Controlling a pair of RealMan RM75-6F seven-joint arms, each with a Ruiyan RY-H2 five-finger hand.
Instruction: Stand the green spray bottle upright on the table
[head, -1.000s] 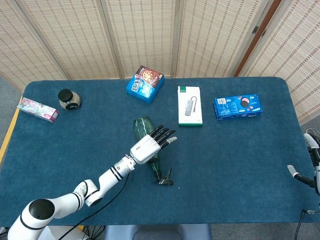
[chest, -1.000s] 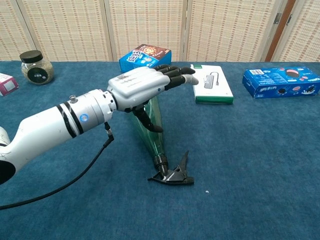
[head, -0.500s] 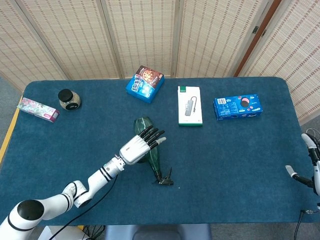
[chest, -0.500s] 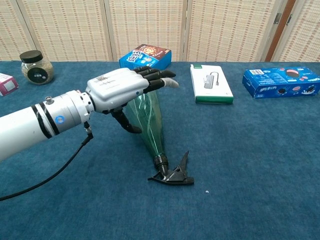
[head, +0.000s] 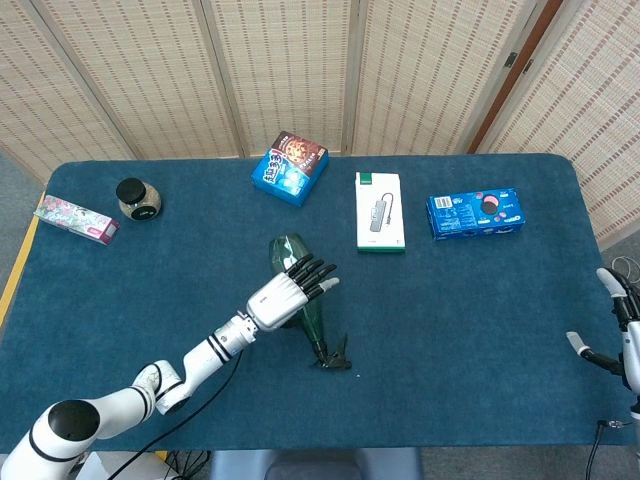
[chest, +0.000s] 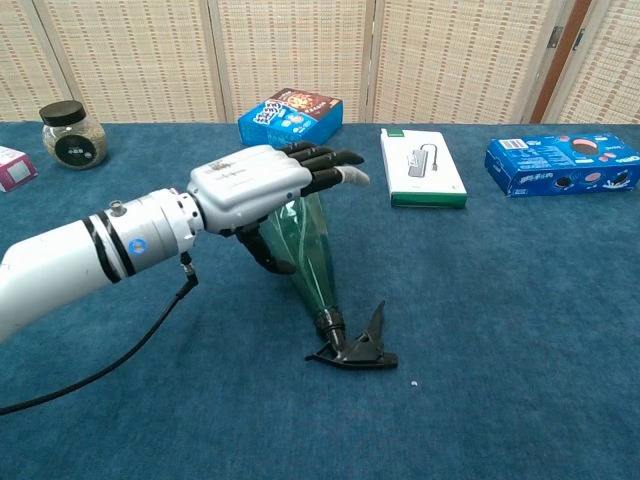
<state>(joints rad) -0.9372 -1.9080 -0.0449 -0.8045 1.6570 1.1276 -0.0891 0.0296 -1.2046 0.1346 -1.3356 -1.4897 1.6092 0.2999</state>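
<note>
The green bottle lies on its side near the middle of the blue desk, its black spray head pointing toward the robot and its base toward the far edge. The left hand hovers over the bottle's upper body with fingers stretched out flat and apart, thumb hanging down beside the bottle; it grasps nothing, and whether it touches the bottle cannot be told. The right hand shows only partly at the desk's right edge, and its fingers are open.

Behind the bottle lies a blue snack box, to its right a white box and further right a blue cookie box. At the far left stand a jar and a small pink box. All are well apart from the bottle.
</note>
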